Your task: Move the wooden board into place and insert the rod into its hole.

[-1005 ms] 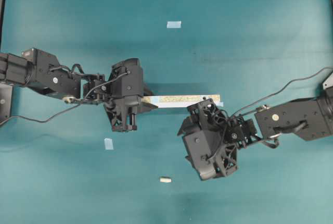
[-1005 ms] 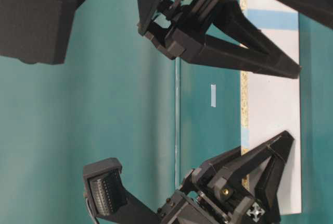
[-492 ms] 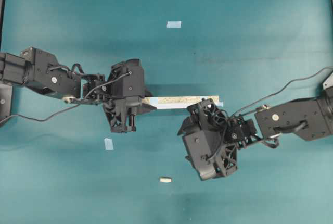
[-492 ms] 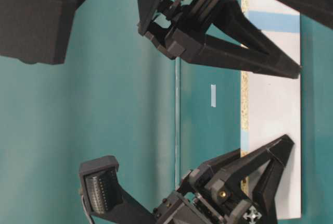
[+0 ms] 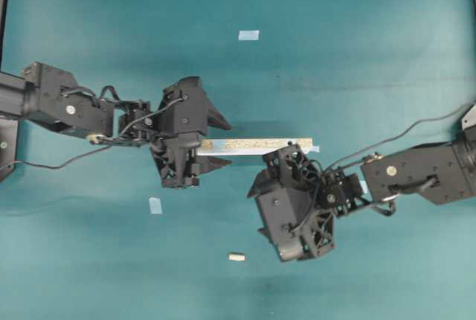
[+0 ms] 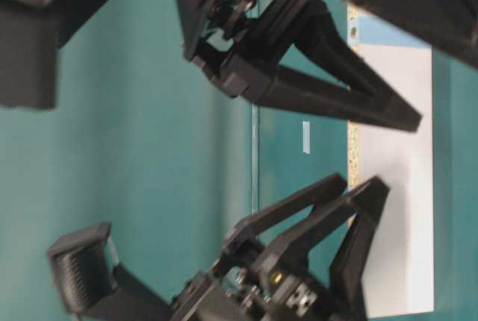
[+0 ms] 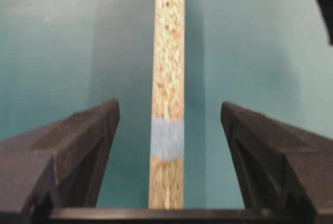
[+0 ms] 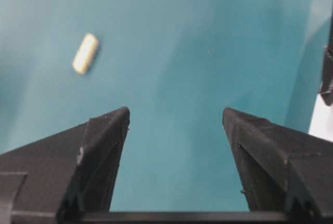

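Pale speckled wood is what I watch first: the wooden board (image 5: 256, 144) stands on its long narrow edge on the teal table (image 5: 357, 30) at the middle of my overhead view, its long axis running from nine to three o'clock. In the left wrist view it runs straight up the middle, a light-blue patch (image 7: 167, 138) crossing it near the camera end. I cannot make out the hole from overhead; in the table-level view a small dark dot (image 6: 352, 33) sits on the board's edge face near the upper end, which I take for it. My left gripper (image 5: 220, 141) sits at the board's nine o'clock end with its fingers (image 7: 86, 130) spread wide, one on each side of the strip and clear of it, so nothing is clamped. My right gripper (image 5: 262, 192) hangs at about four o'clock from the board's middle, just below the strip's right end, its jaws likewise wide apart over bare cloth and holding nothing. The rod (image 5: 236, 257), a tiny cream peg, lies on its side at six o'clock from the board, well apart from it, and near the right gripper. Two pale-blue tape squares lie on the cloth: one (image 5: 248, 35) at twelve o'clock from the board, another (image 5: 155, 205) at about seven o'clock, below the left gripper.
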